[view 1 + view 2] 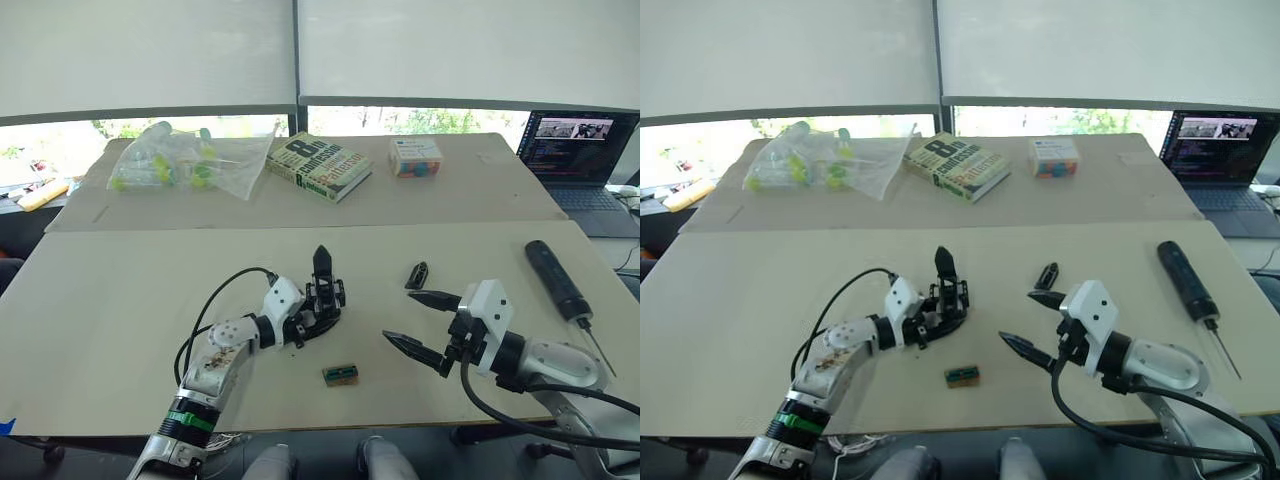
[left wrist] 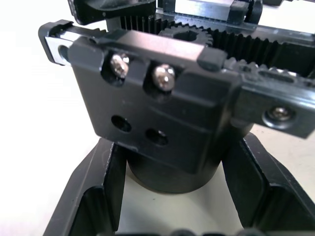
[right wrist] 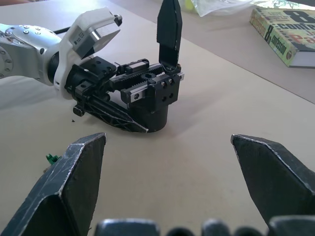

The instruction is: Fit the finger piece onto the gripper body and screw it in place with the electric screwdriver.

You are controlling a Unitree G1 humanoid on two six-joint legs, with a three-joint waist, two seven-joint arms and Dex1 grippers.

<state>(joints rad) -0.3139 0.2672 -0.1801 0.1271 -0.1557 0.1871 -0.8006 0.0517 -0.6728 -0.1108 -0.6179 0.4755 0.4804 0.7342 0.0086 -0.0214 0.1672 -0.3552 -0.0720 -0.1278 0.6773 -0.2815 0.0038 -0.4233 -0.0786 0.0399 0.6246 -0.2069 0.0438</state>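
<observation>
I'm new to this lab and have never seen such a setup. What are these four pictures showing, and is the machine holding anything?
Two pictures come from a camera on a humanoid robot's head, looking down over a tan table. The other two come from cameras on its wrists.

The left gripper is closed around the gripper body, a small black mechanism with one pointed finger standing up; the left wrist view shows its screws and gear teeth close up. The right gripper is open and holds nothing.

Loose on the table lie the finger piece, the electric screwdriver and a small tan-and-green block. Farther back are a book, a plastic bag, a small box and a laptop.
</observation>
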